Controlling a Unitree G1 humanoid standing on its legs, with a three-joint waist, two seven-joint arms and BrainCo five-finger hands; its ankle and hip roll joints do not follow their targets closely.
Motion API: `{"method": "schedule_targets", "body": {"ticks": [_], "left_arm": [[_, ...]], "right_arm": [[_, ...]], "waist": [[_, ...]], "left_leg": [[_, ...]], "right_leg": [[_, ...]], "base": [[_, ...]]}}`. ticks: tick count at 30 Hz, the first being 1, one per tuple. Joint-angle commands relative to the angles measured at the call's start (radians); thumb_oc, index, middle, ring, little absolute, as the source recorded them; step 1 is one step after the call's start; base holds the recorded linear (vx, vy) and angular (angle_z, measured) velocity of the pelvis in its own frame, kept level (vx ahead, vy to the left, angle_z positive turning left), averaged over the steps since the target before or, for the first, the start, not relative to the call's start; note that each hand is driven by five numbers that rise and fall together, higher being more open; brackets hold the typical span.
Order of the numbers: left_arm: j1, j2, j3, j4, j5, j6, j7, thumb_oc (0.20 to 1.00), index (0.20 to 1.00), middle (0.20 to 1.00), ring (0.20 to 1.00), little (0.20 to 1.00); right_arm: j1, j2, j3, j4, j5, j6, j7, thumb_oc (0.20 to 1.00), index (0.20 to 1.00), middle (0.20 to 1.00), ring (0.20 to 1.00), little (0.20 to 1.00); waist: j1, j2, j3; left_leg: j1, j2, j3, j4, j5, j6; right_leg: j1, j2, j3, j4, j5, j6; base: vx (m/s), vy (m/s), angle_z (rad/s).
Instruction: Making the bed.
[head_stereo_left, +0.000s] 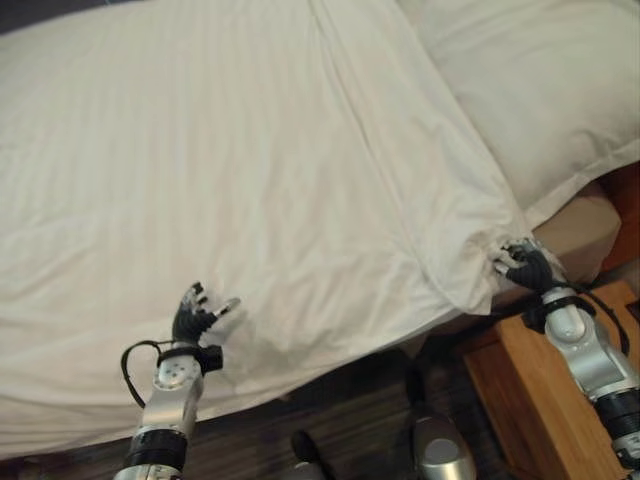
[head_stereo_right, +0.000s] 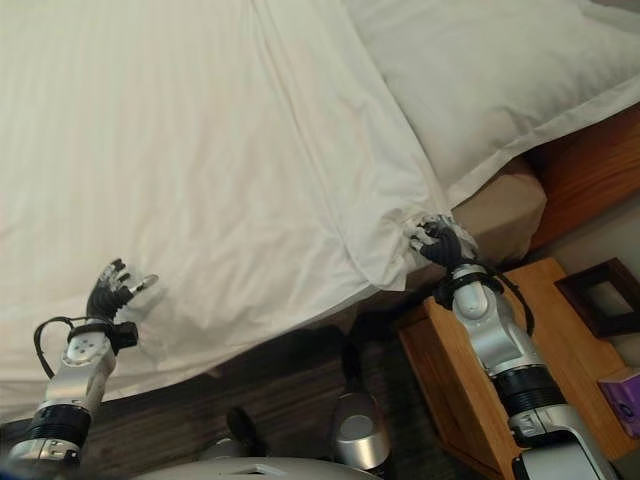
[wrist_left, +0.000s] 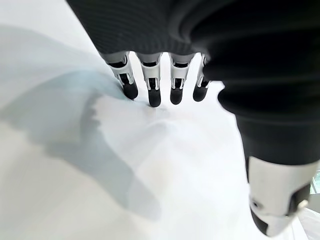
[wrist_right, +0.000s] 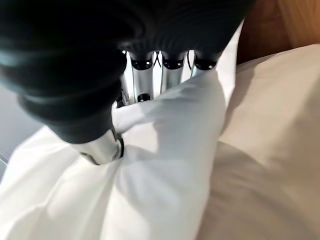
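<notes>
Bedroom, dark wood-look floor (head_stereo_right: 300, 390); wooden nightstand (head_stereo_right: 470, 390) just beside the bed on robot's R side, small dark picture frame (head_stereo_right: 605, 297) on it.

White striped duvet (head_stereo_left: 230, 170) spread over most of the mattress, hanging off the near edge. White pillow (head_stereo_right: 500, 80) at head end, lying over the tan sheet (head_stereo_right: 510, 215) where the duvet stops.

R hand (head_stereo_right: 440, 243): fingers curled round the duvet's head-end corner, cloth bunched in the grip (R wrist view confirms: fabric wrapped between fingers and thumb). Corner sits at the mattress edge, just below the pillow.

L hand (head_stereo_left: 198, 315): fingers straight, spread, tips on or just above the duvet near the bed's side edge. Holding nothing.

Step, my read: squaring up the duvet top edge; corner is in hand but not yet laid flat. A fold (head_stereo_left: 450, 240) runs down to the grip.

Next prob calls for: open R hand, let go of corner at the mattress edge.
</notes>
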Motion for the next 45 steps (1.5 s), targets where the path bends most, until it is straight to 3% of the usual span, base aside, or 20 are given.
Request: {"method": "schedule_targets", "body": {"ticks": [1, 9, 15, 18, 21, 24, 29, 30, 34, 36, 37, 41, 45], "left_arm": [[0.001, 0.033, -0.023, 0.022, 0.021, -0.031, 0.011, 1.0, 1.0, 1.0, 1.0, 1.0], [-0.06, -0.069, -0.112, 0.109, 0.015, -0.055, 0.053, 1.0, 1.0, 1.0, 1.0, 1.0], [-0.118, -0.117, -0.173, 0.158, -0.023, -0.078, 0.092, 1.0, 1.0, 1.0, 1.0, 1.0], [-0.117, -0.127, -0.182, 0.151, -0.052, -0.083, 0.1, 1.0, 1.0, 1.0, 1.0, 1.0], [-0.103, -0.125, -0.182, 0.143, -0.056, -0.079, 0.097, 1.0, 1.0, 1.0, 1.0, 1.0], [-0.091, -0.118, -0.176, 0.138, -0.05, -0.072, 0.096, 1.0, 1.0, 1.0, 1.0, 1.0], [-0.028, -0.096, -0.119, 0.069, -0.023, -0.058, 0.095, 1.0, 1.0, 1.0, 1.0, 1.0], [-0.013, -0.098, -0.112, 0.051, -0.018, -0.055, 0.098, 1.0, 1.0, 1.0, 1.0, 1.0], [-0.004, -0.104, -0.114, 0.017, -0.019, -0.061, 0.098, 1.0, 1.0, 1.0, 1.0, 1.0], [-0.004, -0.105, -0.117, -0.012, -0.049, -0.07, 0.089, 1.0, 1.0, 1.0, 1.0, 1.0], [-0.008, -0.106, -0.119, -0.029, -0.087, -0.082, 0.087, 1.0, 1.0, 1.0, 1.0, 1.0], [0.017, -0.114, -0.117, -0.038, -0.112, -0.08, 0.07, 1.0, 1.0, 1.0, 1.0, 1.0], [0.061, -0.114, -0.094, -0.091, -0.17, -0.098, 0.063, 1.0, 1.0, 1.0, 1.0, 1.0]], "right_arm": [[-0.086, -0.015, 0.057, 0.12, -0.004, 0.033, -0.018, 1.0, 1.0, 1.0, 1.0, 1.0], [-0.177, -0.017, 0.124, 0.344, -0.218, 0.102, -0.184, 1.0, 1.0, 1.0, 1.0, 1.0], [-0.323, -0.075, 0.232, 0.649, -0.481, 0.269, -0.235, 1.0, 1.0, 1.0, 1.0, 1.0], [-0.336, -0.074, 0.198, 0.79, -0.459, 0.333, -0.265, 1.0, 1.0, 1.0, 1.0, 1.0], [-0.319, -0.072, 0.142, 0.839, -0.381, 0.344, -0.3, 1.0, 1.0, 1.0, 1.0, 1.0], [-0.291, -0.077, 0.109, 0.832, -0.351, 0.342, -0.315, 1.0, 1.0, 1.0, 1.0, 1.0], [-0.182, -0.112, -0.017, 0.57, -0.297, 0.316, -0.366, 1.0, 1.0, 1.0, 1.0, 1.0], [-0.164, -0.122, -0.05, 0.431, -0.289, 0.289, -0.382, 1.0, 1.0, 1.0, 1.0, 1.0], [-0.15, -0.118, -0.078, 0.302, -0.278, 0.254, -0.395, 1.0, 1.0, 1.0, 1.0, 1.0], [-0.169, -0.115, -0.064, 0.265, -0.281, 0.239, -0.385, 1.0, 1.0, 1.0, 1.0, 1.0], [-0.198, -0.15, -0.003, 0.245, -0.375, 0.246, -0.356, 1.0, 1.0, 1.0, 1.0, 1.0], [-0.247, -0.141, 0.064, 0.287, -0.473, 0.265, -0.322, 1.0, 1.0, 1.0, 1.0, 1.0], [-0.247, -0.115, 0.066, 0.295, -0.472, 0.263, -0.335, 1.0, 1.0, 1.0, 1.0, 1.0]], "waist": [[-0.017, -0.007, 0.005], [-0.056, 0.072, 0.026], [-0.063, 0.115, 0.035], [-0.063, 0.132, 0.028], [-0.06, 0.142, 0.018], [-0.058, 0.14, 0.01], [-0.034, 0.098, -0.016], [-0.025, 0.082, -0.024], [-0.006, 0.058, -0.038], [0.006, 0.043, -0.046], [0.021, 0.028, -0.05], [0.039, 0.005, -0.068], [0.057, -0.012, -0.09]], "left_leg": [[0.006, 0.03, 0.014, 0.026, 0.016, -0.011], [-0.018, 0.01, 0.032, 0.026, 0.023, -0.018], [-0.07, 0.004, 0.028, 0.03, 0.033, -0.023], [-0.082, 0.008, 0.024, 0.029, 0.039, -0.027], [-0.082, 0.015, 0.019, 0.026, 0.041, -0.029], [-0.077, 0.023, 0.015, 0.023, 0.042, -0.032], [-0.032, 0.057, 0.008, 0.022, 0.033, -0.039], [-0.021, 0.066, 0.01, 0.022, 0.031, -0.041], [-0.01, 0.08, 0.003, 0.02, 0.036, -0.042], [-0.005, 0.086, -0.002, 0.02, 0.036, -0.042], [0.003, 0.09, -0.004, 0.022, 0.031, -0.045], [0.002, 0.097, -0.01, 0.02, 0.041, -0.046], [0.008, 0.105, -0.017, 0.02, 0.042, -0.047]], "right_leg": [[-0.049, -0.112, 0.047, 0.076, -0.09, 0.07], [-0.094, -0.123, 0.077, 0.062, -0.078, 0.075], [-0.145, -0.121, 0.086, 0.063, -0.078, 0.075], [-0.15, -0.121, 0.079, 0.063, -0.083, 0.076], [-0.141, -0.12, 0.063, 0.062, -0.09, 0.075], [-0.132, -0.115, 0.053, 0.067, -0.095, 0.074], [-0.056, -0.104, 0.011, 0.069, -0.122, 0.069], [-0.043, -0.099, 0.003, 0.069, -0.124, 0.067], [-0.024, -0.092, -0.006, 0.069, -0.124, 0.061], [-0.013, -0.089, -0.01, 0.068, -0.127, 0.06], [0.0, -0.09, -0.018, 0.068, -0.132, 0.063], [0.01, -0.085, -0.024, 0.061, -0.123, 0.061], [0.024, -0.084, -0.03, 0.061, -0.124, 0.063]], "base": [[-0.01, -0.019, -0.45], [-0.03, -0.008, -0.21], [-0.04, -0.026, -0.02], [0.01, -0.018, 0.06], [0.05, -0.029, 0.09], [0.04, -0.041, -0.02], [0.06, -0.054, 0.08], [0.02, -0.051, 0.1], [0.01, -0.017, 0.03], [0.01, -0.01, 0.02], [-0.01, -0.031, 0.03], [-0.01, -0.014, 0.07], [0.02, -0.001, 0.07]]}}
